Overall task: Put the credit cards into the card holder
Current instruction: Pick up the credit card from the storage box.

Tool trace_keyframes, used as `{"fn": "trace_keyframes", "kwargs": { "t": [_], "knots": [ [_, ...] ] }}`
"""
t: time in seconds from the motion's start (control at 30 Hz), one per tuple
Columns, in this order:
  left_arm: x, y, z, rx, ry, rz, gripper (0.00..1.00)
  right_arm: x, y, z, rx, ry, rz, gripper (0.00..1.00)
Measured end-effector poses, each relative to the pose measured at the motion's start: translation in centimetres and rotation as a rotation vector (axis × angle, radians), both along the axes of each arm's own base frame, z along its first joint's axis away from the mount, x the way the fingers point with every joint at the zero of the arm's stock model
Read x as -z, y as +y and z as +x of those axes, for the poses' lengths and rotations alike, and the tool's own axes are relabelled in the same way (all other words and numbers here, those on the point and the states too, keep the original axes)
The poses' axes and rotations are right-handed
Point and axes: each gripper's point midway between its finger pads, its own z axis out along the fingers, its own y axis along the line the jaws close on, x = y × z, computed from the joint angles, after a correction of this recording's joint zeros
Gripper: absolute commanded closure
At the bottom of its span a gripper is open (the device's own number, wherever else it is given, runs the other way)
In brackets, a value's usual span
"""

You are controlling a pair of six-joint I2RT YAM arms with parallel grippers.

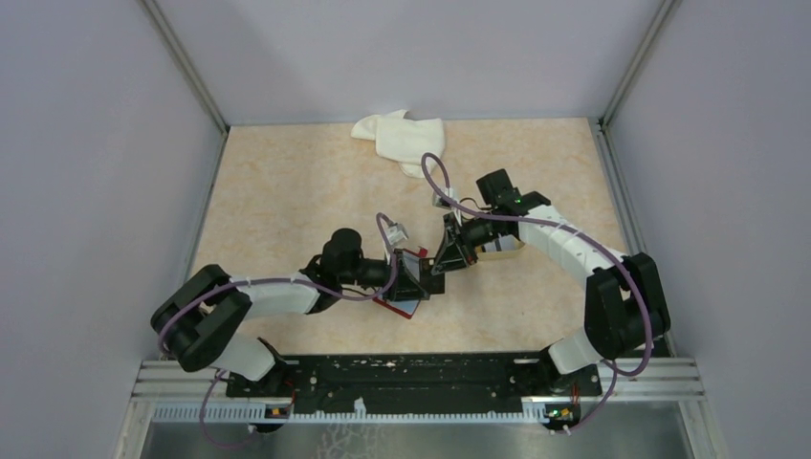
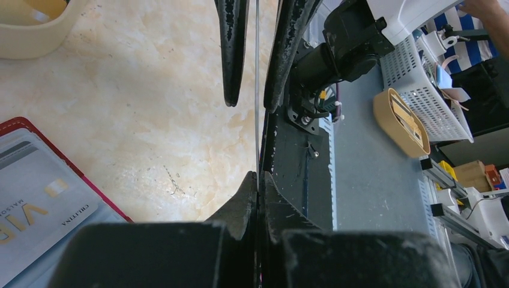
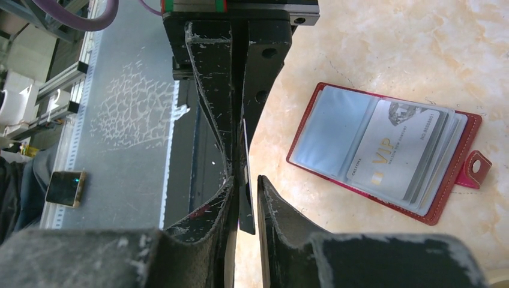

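The left gripper (image 2: 258,180) is squeezed tight on a thin credit card (image 2: 257,120) and holds it up roughly flat in the air. That leaves the far end of the card sticking out, so the other arm can take it. The right gripper (image 3: 245,183) faces it with its jaws only a little apart, one on each side of that free end. I think I see small gaps there, but it may be touching. The card holder (image 3: 462,141) lies open and flat on the bench (image 3: 390,42), down beside both grippers, with other cards (image 3: 396,150) tucked inside, so it is easy to reach
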Motion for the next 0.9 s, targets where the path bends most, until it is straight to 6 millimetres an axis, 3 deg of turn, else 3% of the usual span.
{"fn": "trace_keyframes", "kwargs": {
  "t": [0.43, 0.5, 0.57, 0.67, 0.7, 0.83, 0.9],
  "knots": [
    [0.8, 0.5, -0.3, 0.007, 0.003, 0.038, 1.00, -0.1, 0.0, -0.1, -0.001, 0.007, 0.001, 0.82],
    [1.1, 0.6, -0.4, 0.009, 0.007, 0.053, 1.00, -0.1, 0.0, -0.1, -0.002, 0.008, 0.002, 0.86],
    [1.3, 0.8, -0.5, 0.011, 0.009, 0.063, 1.00, -0.1, 0.0, -0.1, -0.002, 0.008, 0.002, 1.00],
    [1.3, 0.9, -0.6, 0.014, 0.005, 0.070, 0.99, -0.1, 0.0, -0.2, -0.002, 0.010, 0.002, 1.00],
    [1.3, 0.9, -0.7, 0.013, 0.003, 0.071, 0.94, -0.1, 0.0, -0.2, -0.003, 0.010, 0.002, 1.00],
    [0.8, 1.1, -0.4, -0.011, -0.007, 0.072, 0.54, -0.2, 0.0, -0.2, -0.004, 0.015, 0.005, 1.00],
    [0.3, 1.4, 0.2, -0.054, -0.022, 0.065, 0.43, -0.1, 0.0, -0.1, 0.005, 0.021, -0.005, 1.00]
  ]
}}
